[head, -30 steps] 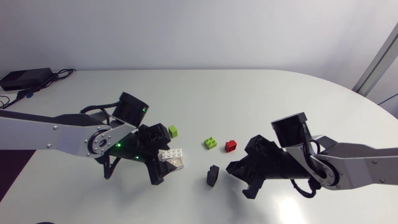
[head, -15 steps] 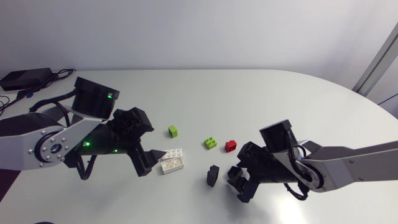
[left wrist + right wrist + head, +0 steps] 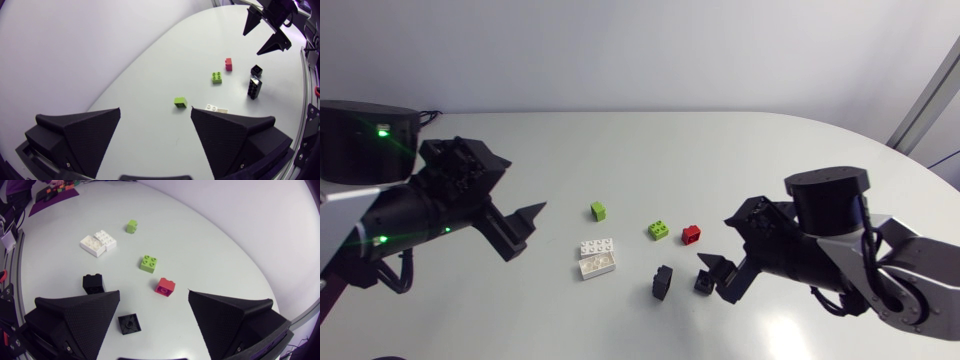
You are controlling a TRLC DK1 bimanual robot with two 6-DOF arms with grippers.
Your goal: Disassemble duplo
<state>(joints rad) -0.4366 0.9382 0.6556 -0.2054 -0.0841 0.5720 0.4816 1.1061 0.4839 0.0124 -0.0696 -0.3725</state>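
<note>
Duplo white block, one of two separate pieces side by side, lies mid-tabletop among loose bricks. Judged light, rigid, slick; grip across flat sidewalls. Left pincer and right pincer released, empty.

Your white table carries seven loose pieces, only the two white ones touching. Toward your left arm's side sit two white blocks, with a small green brick farther back from them. Near the middle you have a lime four-stud brick and, just beside it, a red brick. Nearer the front edge lie a black brick and a smaller black piece, close together
</note>
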